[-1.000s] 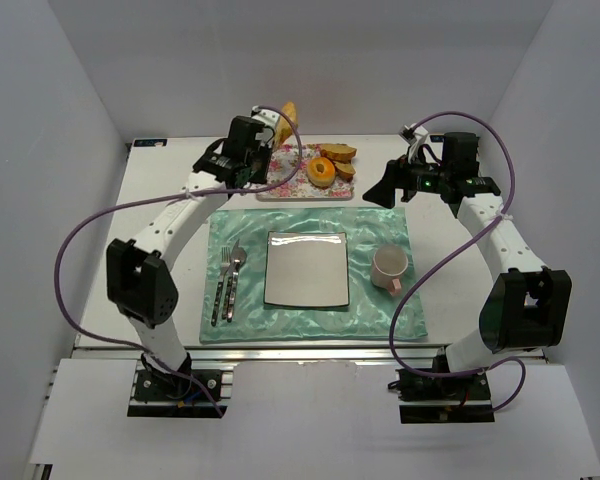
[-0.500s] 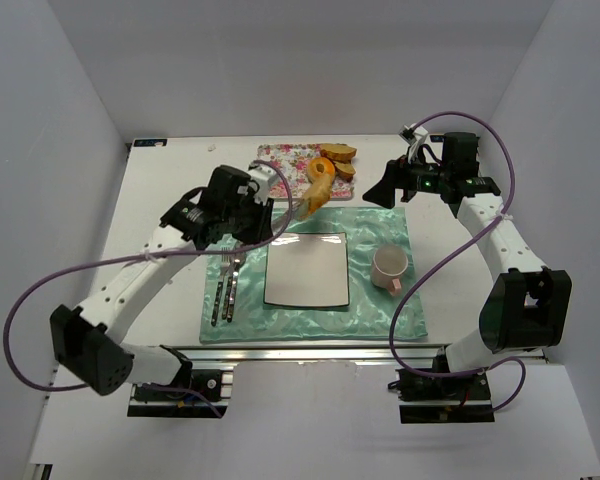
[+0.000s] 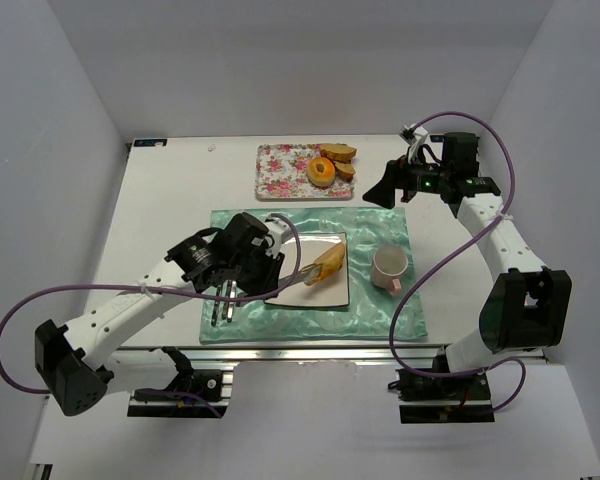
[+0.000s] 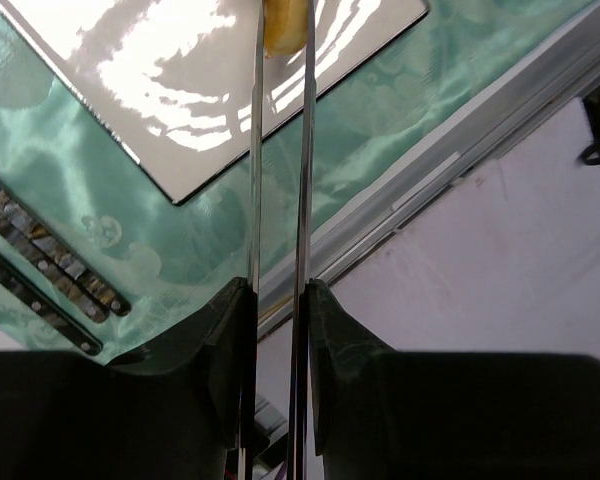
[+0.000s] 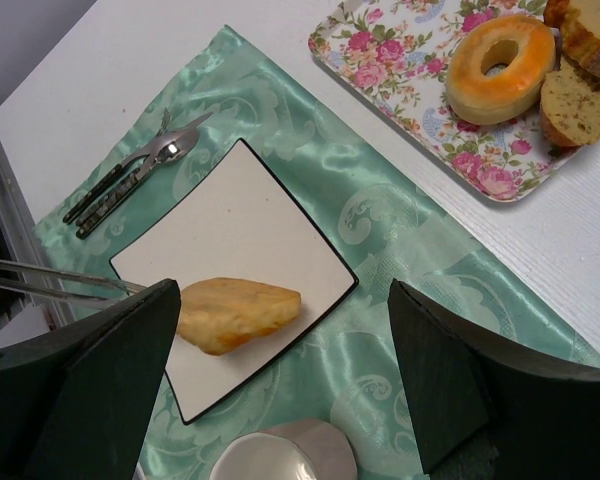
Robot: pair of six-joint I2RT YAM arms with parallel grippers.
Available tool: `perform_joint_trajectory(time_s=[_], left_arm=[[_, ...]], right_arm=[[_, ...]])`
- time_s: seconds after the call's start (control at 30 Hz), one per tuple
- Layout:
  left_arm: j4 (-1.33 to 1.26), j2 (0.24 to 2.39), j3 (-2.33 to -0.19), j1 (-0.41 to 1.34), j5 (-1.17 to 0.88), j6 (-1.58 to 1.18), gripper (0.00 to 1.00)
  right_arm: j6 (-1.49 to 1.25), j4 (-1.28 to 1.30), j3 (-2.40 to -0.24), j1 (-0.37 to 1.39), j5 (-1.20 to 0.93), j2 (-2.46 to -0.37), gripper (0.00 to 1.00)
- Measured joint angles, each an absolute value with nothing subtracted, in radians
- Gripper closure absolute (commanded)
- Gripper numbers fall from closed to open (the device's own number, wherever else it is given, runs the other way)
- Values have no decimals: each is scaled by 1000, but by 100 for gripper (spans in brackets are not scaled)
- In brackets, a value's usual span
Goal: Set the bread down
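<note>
Bread: the bread was over the right part of the square plate, centre of the overhead view; whether it touched the plate could not be judged.
Left gripper: the left gripper was clenched on thin metal tongs, whose tips pinched the loaf's end.
Right gripper: the right gripper hung released, jaws wide, at the upper right.
Mug: a pink mug stood right of the plate on the green placemat.
</note>
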State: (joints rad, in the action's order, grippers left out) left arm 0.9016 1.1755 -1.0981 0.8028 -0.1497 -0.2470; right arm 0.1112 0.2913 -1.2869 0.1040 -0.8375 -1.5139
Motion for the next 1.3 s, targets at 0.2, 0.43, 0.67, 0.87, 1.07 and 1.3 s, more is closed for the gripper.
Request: perform_joint_trajectory(time_s=[0.2, 0.43, 0.67, 0.87, 1.07, 1.3], left_arm=[[915, 1177, -1055, 809, -86, -257, 90], [928, 1175, -1053, 825, -73, -260, 53], [951, 1156, -1053, 827, -86, -260, 42], [972, 1143, -1054, 828, -106, -252, 41], [1025, 1137, -1097, 828, -99, -242, 53], [1017, 1079, -1172, 828, -17, -276, 66]], right_arm=[[112, 297, -1287, 104, -836, -1506, 11], [113, 296, -1287, 104, -834, -1496, 11], [112, 296, -1287, 104, -834, -1496, 11], [112, 296, -1287, 104, -834, -1496, 11], [112, 296, -1287, 104, -834, -1496, 11], [112, 296, -1287, 104, -834, -1496, 11]])
